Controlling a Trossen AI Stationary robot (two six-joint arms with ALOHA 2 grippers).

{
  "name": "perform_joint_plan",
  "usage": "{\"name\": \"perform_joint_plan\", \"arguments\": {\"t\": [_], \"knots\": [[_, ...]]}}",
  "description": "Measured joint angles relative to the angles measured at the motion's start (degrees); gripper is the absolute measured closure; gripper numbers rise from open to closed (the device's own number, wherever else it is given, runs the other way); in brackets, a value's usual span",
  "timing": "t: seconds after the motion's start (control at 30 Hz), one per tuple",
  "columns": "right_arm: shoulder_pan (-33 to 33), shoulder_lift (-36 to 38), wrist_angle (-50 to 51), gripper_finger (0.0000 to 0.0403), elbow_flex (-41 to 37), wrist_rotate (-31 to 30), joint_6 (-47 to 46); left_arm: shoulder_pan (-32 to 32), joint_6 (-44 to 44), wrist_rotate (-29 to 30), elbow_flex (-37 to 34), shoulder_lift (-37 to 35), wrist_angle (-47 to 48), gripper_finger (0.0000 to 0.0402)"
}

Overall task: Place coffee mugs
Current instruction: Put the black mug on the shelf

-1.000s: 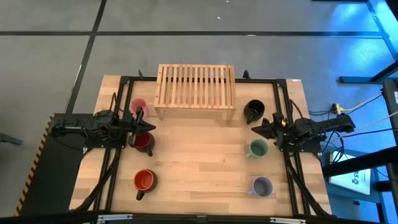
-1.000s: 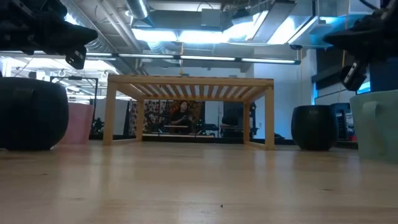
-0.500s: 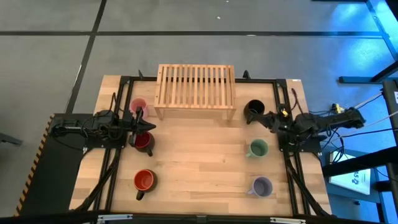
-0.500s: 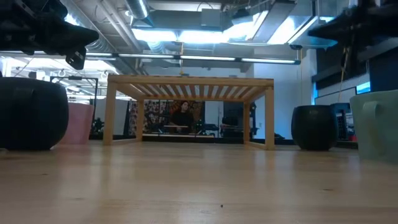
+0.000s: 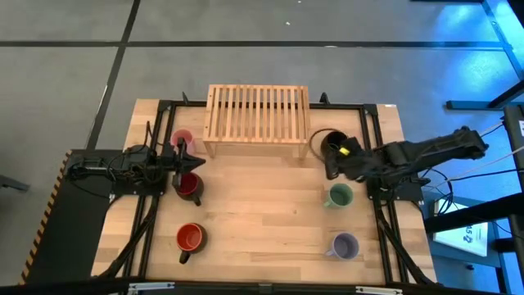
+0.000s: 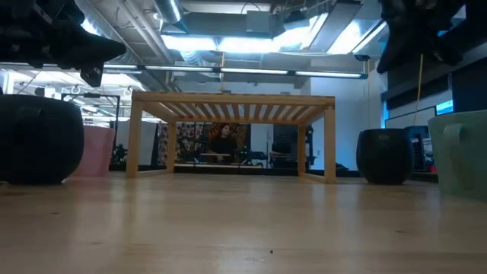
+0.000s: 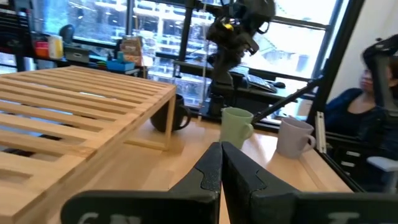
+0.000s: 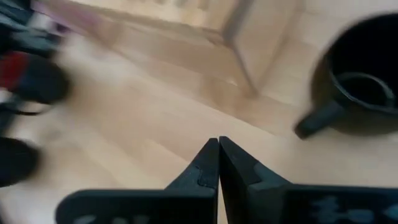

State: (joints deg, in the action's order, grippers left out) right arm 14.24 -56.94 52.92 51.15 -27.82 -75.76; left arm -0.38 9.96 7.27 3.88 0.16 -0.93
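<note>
Right pincer [image 5: 329,165] swung beside black mug [image 5: 334,144] (fingers together).

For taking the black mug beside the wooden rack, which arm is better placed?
Right. The right claw hangs shut beside the black mug; the left claw sits across the table near the dark red mug.

The bench [image 5: 262,213] was pale, smooth wood, the slatted rack [image 5: 257,113] bare unfinished wood; the black mug [image 8: 364,74] (blurred) looked like glossy ceramic, and the right hand [image 8: 217,163] matt black.
</note>
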Motion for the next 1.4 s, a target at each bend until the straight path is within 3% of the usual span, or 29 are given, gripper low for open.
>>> {"name": "perform_joint_plan", "arguments": {"t": [0.23,0.37,0.63,0.87,1.4], "knots": [[-2.2,-9.6,5.9,0.0399,0.5,0.6,-15.1,0.0,0.0,1.2,0.0,0.0,0.0,0.0401],[-5.3,-13.1,9.3,0.0365,0.5,2.2,-23.3,0.0,0.0,1.2,0.0,0.0,0.0,0.0401],[-10.8,-17.0,7.7,0.0253,0.5,4.9,-23.0,0.0,0.0,2.6,0.0,0.0,0.0,0.0401],[-12.6,-18.2,8.0,0.0194,0.5,0.4,-23.4,0.0,0.0,2.6,0.0,0.0,0.0,0.0401],[-13.9,-28.0,7.1,0.0216,0.4,-3.1,-29.3,0.0,0.1,2.6,0.0,0.0,0.0,0.0401]]}}
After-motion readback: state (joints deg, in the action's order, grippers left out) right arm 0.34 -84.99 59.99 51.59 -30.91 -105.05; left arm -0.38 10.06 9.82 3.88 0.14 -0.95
